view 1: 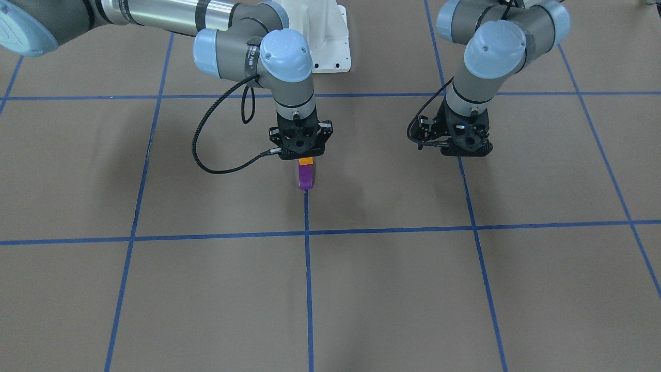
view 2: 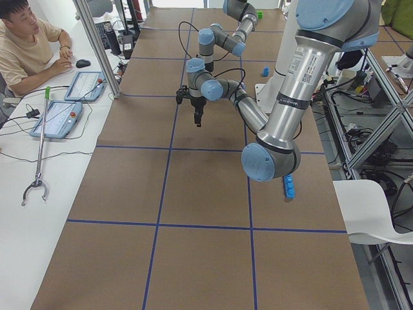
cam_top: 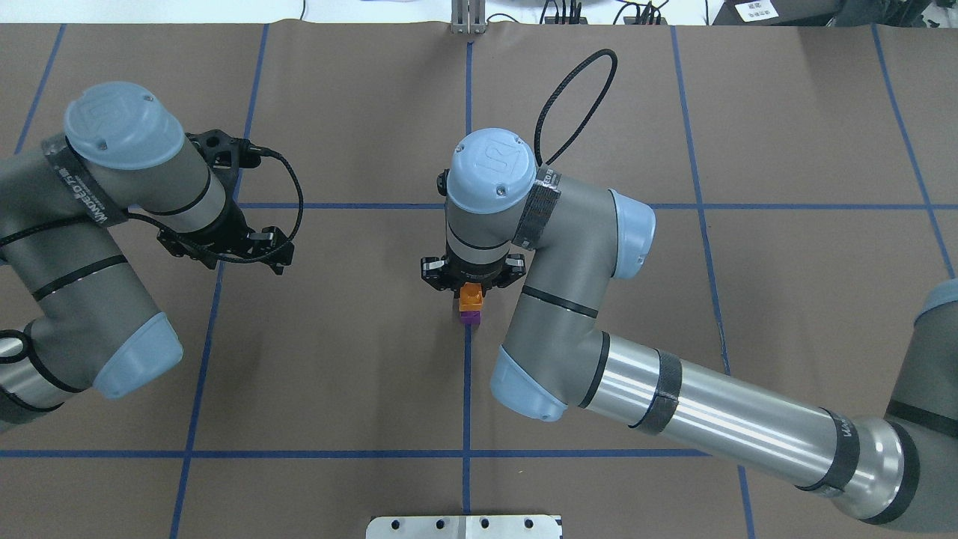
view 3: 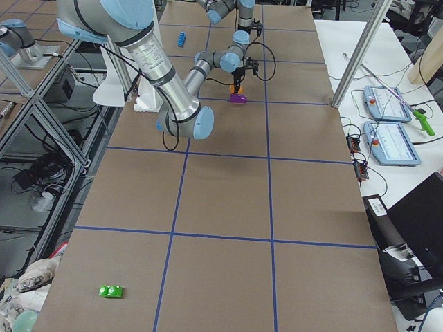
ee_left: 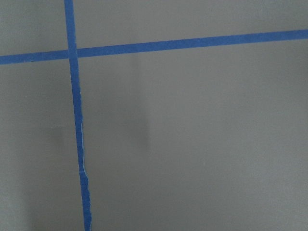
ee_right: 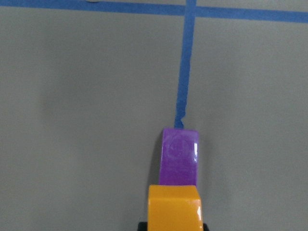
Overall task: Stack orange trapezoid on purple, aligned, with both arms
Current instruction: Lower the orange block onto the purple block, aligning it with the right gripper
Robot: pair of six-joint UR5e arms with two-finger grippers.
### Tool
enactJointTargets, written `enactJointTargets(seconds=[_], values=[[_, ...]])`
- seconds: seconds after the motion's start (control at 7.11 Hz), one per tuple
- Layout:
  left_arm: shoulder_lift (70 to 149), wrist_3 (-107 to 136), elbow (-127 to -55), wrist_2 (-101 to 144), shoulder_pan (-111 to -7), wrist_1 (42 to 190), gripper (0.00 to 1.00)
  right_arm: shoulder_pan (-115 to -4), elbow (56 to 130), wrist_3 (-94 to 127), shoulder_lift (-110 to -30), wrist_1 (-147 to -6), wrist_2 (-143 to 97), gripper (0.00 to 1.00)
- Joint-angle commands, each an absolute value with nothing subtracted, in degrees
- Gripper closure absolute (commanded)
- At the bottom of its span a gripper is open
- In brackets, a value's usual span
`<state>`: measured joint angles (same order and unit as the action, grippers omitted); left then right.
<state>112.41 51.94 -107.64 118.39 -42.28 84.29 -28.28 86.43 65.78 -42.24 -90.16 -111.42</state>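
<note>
My right gripper (view 1: pixel 304 154) is shut on the orange trapezoid (view 1: pixel 305 161) and holds it directly over the purple block (view 1: pixel 305 177), which stands on a blue tape line. In the overhead view the orange trapezoid (cam_top: pixel 471 297) sits just behind the purple block (cam_top: pixel 470 318). In the right wrist view the orange trapezoid (ee_right: pixel 174 207) overlaps the near end of the purple block (ee_right: pixel 179 156). I cannot tell whether the two touch. My left gripper (view 1: pixel 466 151) hangs low over bare table off to the side with nothing in it; its fingers are open.
A long blue brick (view 2: pixel 288 187) lies near the left arm's elbow. A small blue block (view 3: pixel 181 38) and a green brick (view 3: pixel 111 291) lie far off. The white mounting base (view 1: pixel 330 41) stands behind. An operator (view 2: pixel 26 45) sits at the side table.
</note>
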Motion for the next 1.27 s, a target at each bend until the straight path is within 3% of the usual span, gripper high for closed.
enactJointTargets(seconds=[0.0, 1.12], values=[[112.41, 52.03, -107.67, 118.39, -42.19, 84.29, 0.0, -27.86, 85.7, 64.7, -42.27, -90.09, -110.31, 1.0], [112.5, 52.29, -107.93, 118.48, -42.19, 84.29, 0.0, -27.25, 84.55, 64.6, -42.54, -89.91, -110.21, 1.0]])
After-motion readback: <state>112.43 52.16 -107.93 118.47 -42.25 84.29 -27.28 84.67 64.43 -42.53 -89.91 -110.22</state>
